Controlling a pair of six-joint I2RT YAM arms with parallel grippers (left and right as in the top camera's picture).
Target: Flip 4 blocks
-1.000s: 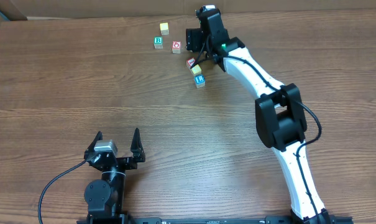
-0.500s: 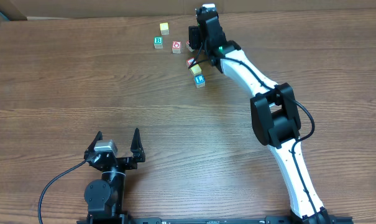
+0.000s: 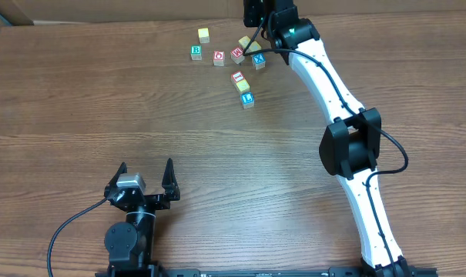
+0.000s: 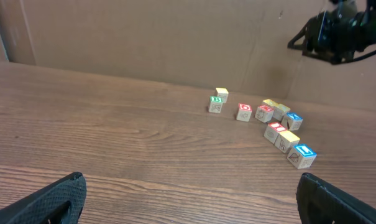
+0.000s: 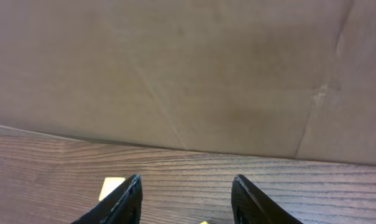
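**Right arm poised at the far block cluster.** You are seeing the right gripper (image 5: 188, 182) hovering at the far edge of the brown wood-grain table (image 3: 140, 100). Its jaws are standing apart with nothing between them, probably lining up on the small pale wooden alphabet cubes (image 3: 238, 77) lying scattered close by. The left gripper (image 3: 146, 168) is resting spread wide and well apart, leaving working room.

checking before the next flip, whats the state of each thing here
left claw, wide open, empty
right claw, open, empty, up in the air
green b block, flat on table, letter up
blue x block, flat on table, letter up
other blocks, loose on table, none gripped
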